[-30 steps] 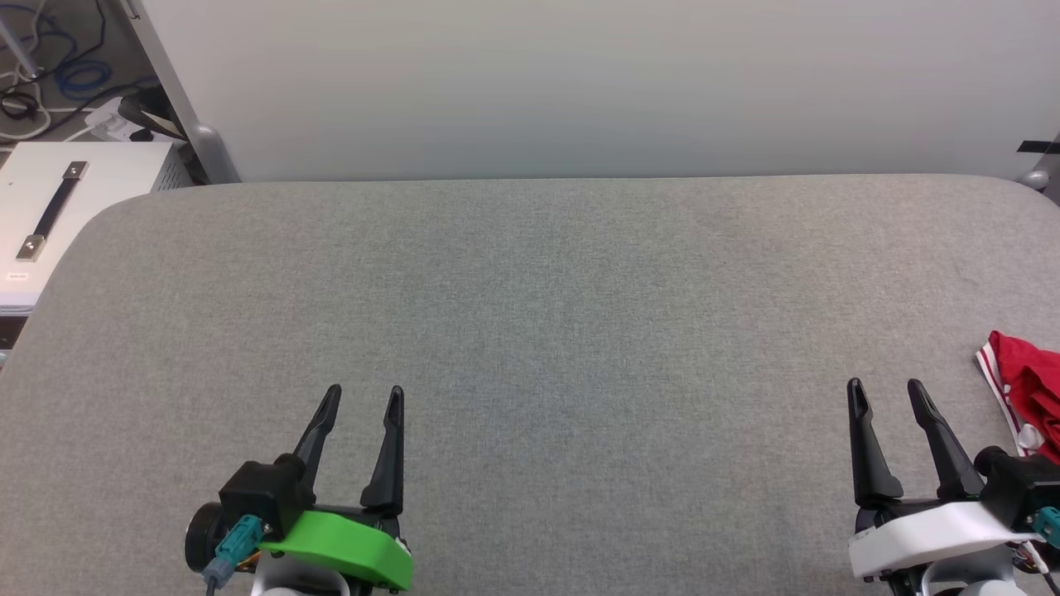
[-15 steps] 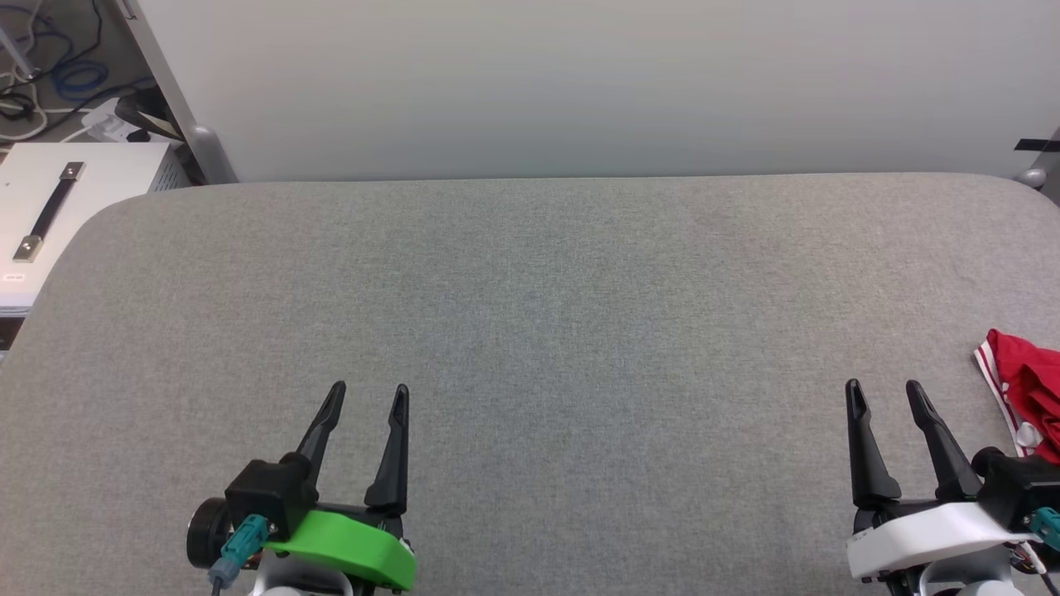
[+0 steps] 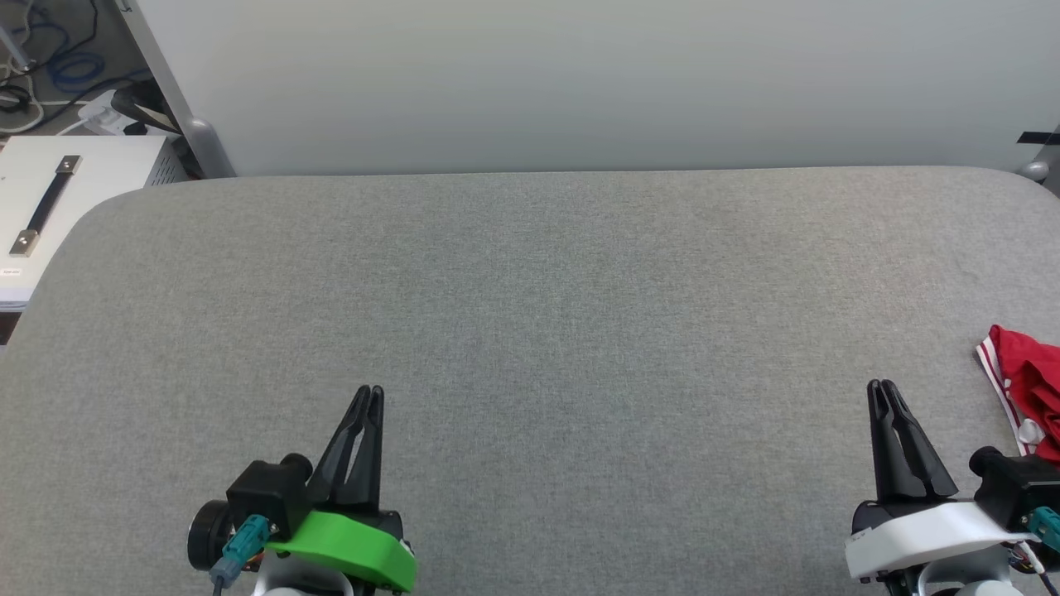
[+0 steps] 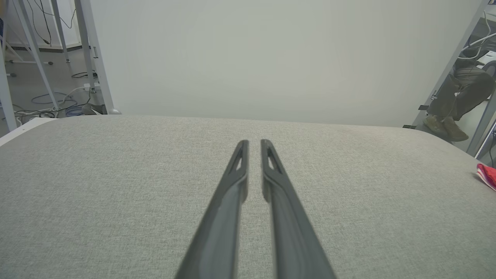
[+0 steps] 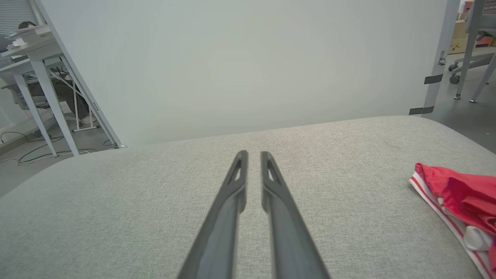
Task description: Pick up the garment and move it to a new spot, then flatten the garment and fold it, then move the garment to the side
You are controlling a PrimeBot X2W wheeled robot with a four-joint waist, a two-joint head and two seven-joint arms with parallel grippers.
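Two sets of fingers are mine, and both hang over the grey padded table (image 3: 580, 281), holding nothing. Past the table's far left corner stands a white case (image 3: 74, 178) with a dark strap handle, and loose cables (image 3: 58, 70) lie on the floor beyond it. Along the table's far edge rises a plain pale wall (image 3: 580, 83).

Over the near left part of the table is my left gripper (image 3: 370, 389) on its green mount. Its two dark fingers are drawn close, tips all but meeting. My left wrist view shows a thin slit between them and bare grey cloth beneath.

Over the near right part of the table is my right gripper (image 3: 884, 384) on its white mount. Its fingers are just as close, with the same narrow slit and nothing pinched.

The garment (image 3: 1027, 389) lies bunched at the table's right edge, resting on the cloth. It is red and shiny, and white-and-red striped trim runs along the side facing the middle of the table. It sits near my right gripper and apart from it, untouched. Off the table's far right corner, my left wrist view catches a seated person's legs (image 4: 461, 93).
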